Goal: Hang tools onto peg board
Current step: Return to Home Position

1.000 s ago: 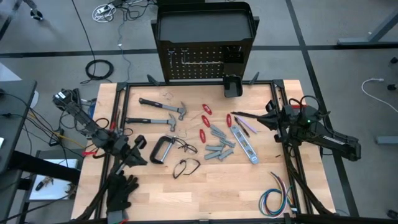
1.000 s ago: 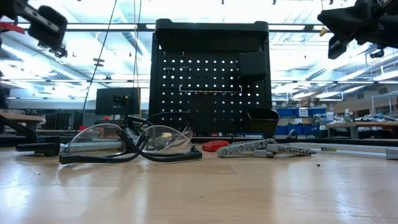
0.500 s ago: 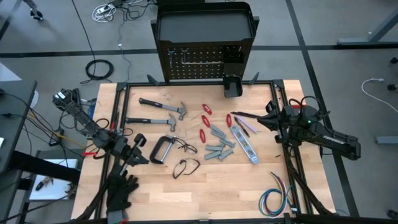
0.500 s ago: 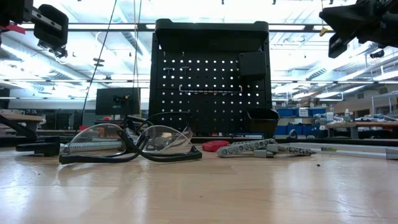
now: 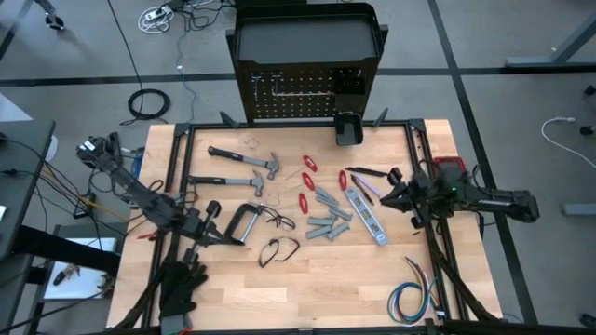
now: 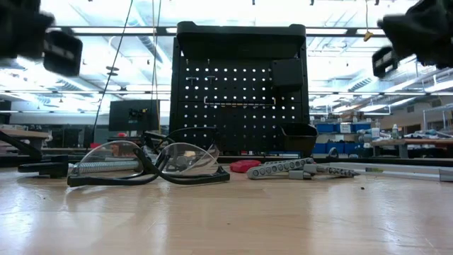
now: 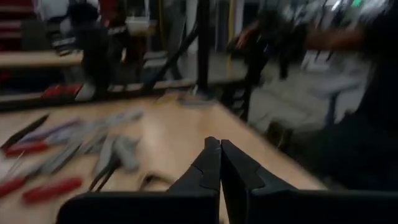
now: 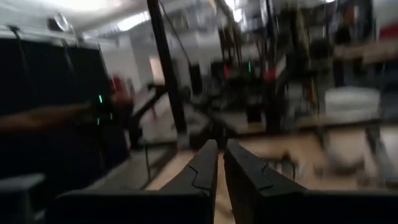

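Clearly, left gripper (image 5: 209, 220) and right gripper (image 5: 389, 189) both hover closed and empty above the table (image 5: 307, 279), tools (image 5: 326, 220) lying between them.

A grey floor (image 5: 484, 28) is lying under dark crossing seams; a black cable coil (image 5: 149, 104) is resting on it at one side, a white cable (image 5: 562, 125) trailing at the other; ceiling light strips (image 6: 106, 53) are glowing brightly over distant workbenches (image 6: 407, 142); a dark monitor (image 6: 133, 115) is standing among them.
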Motion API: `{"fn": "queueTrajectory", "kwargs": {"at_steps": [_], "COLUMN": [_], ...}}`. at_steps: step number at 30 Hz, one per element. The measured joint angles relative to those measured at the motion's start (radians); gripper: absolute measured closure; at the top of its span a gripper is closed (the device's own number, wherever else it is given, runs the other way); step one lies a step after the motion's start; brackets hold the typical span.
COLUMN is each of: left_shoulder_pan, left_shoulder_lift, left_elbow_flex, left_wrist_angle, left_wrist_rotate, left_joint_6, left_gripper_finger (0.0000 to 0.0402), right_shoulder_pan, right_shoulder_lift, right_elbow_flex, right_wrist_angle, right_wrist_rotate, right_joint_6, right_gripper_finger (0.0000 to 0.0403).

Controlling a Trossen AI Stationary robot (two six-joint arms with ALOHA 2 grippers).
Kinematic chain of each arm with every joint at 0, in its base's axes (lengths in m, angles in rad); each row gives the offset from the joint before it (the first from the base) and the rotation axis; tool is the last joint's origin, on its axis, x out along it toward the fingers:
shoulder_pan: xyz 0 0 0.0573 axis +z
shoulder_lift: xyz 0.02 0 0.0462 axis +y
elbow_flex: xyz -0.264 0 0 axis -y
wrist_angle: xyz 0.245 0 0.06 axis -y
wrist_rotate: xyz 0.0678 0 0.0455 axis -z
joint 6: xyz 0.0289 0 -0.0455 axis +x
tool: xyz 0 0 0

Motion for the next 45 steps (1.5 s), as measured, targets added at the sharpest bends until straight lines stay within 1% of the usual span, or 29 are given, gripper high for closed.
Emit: {"fn": "queueTrajectory", "kwargs": {"at_steps": [2, 5, 10, 11, 16, 26, 32, 38, 45], "left_shoulder_pan": [0.028, 0.07, 0.135, 0.15, 0.212, 0.339, 0.422, 0.48, 0.521], "left_shoulder_lift": [-0.021, -0.072, -0.179, -0.198, -0.284, -0.405, -0.416, -0.416, -0.416], "left_elbow_flex": [0.0, 0.0, 0.0, 0.0, 0.0, 0.0, 0.0, 0.0, 0.0], "left_wrist_angle": [-0.088, -0.235, -0.453, -0.464, -0.464, -0.465, -0.467, -0.468, -0.469], "left_wrist_rotate": [0.0, 0.0, 0.0, 0.001, 0.008, 0.008, 0.008, 0.008, 0.008], "left_joint_6": [0.0, 0.0, 0.0, 0.0, 0.0, 0.0, 0.0, 0.0, -0.001], "left_gripper_finger": [0.0392, 0.0392, 0.0392, 0.0392, 0.0392, 0.0392, 0.0392, 0.0392, 0.0392], "right_shoulder_pan": [0.009, 0.013, 0.012, 0.012, 0.004, -0.074, -0.081, -0.086, -0.174], "right_shoulder_lift": [0.0, 0.0, 0.0, 0.0, 0.0, 0.0, 0.0, 0.0, 0.0], "right_elbow_flex": [0.0, 0.0, 0.0, 0.0, 0.0, 0.0, 0.0, 0.0, 0.0], "right_wrist_angle": [-0.079, -0.148, -0.155, -0.155, -0.155, -0.155, -0.155, -0.155, -0.155], "right_wrist_rotate": [-0.001, -0.001, -0.001, -0.001, -0.001, -0.001, -0.001, -0.002, -0.004], "right_joint_6": [0.006, 0.006, 0.006, 0.006, 0.006, 0.006, 0.006, 0.006, 0.006], "right_gripper_finger": [0.0366, 0.0368, 0.0367, 0.0366, 0.037, 0.0367, 0.037, 0.0369, 0.0368]}}
